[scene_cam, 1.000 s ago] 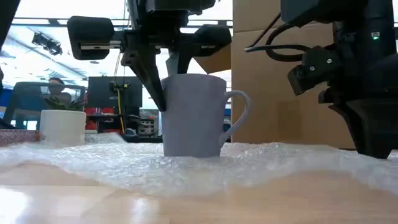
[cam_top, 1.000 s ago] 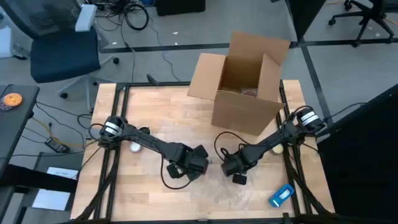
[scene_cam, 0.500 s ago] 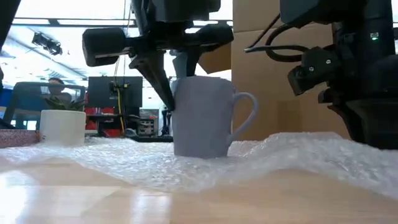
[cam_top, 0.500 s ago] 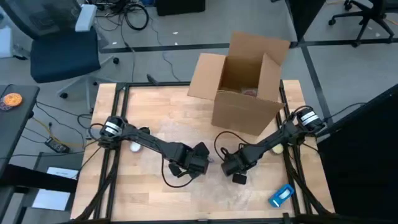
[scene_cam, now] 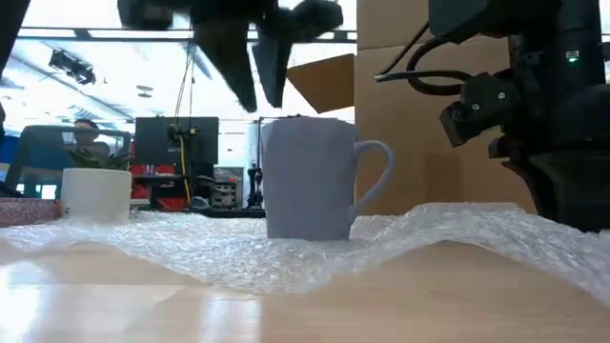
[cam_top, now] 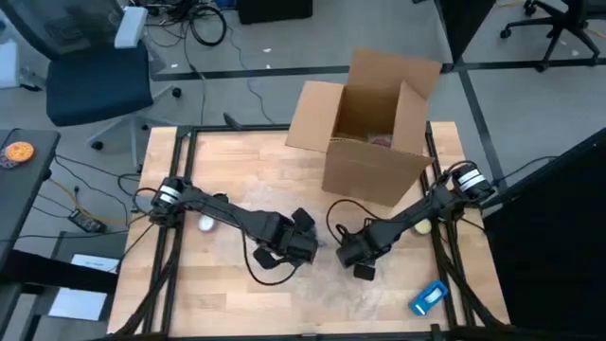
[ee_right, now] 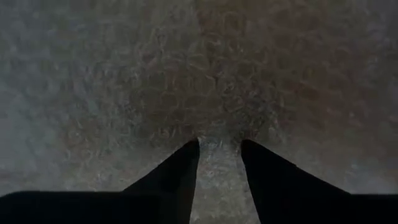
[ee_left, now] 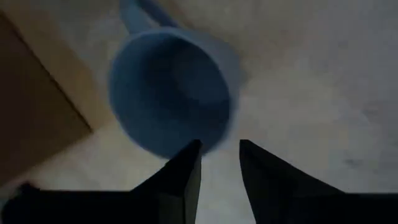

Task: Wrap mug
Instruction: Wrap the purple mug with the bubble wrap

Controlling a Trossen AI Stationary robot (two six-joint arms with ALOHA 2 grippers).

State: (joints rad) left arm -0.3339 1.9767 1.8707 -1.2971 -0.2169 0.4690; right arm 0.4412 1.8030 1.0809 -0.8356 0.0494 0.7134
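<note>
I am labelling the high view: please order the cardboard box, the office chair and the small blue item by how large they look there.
1. Box, largest.
2. Chair, clearly smaller, though partly cut off by the picture edge.
3. Blue item, by far the smallest.

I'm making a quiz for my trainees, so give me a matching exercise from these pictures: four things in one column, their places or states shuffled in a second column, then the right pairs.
Things:
1. Pale blue ceramic mug
2. Open brown cardboard box
3. Left gripper
4. Right gripper

Places or states:
A. Down on the clear bubble wrap to one side of the mug
B. Upright on the bubble wrap
C. At the table's far edge, flaps up
D. Above the mug's rim, holding nothing

Pairs: 1-B, 2-C, 3-D, 4-A
</note>
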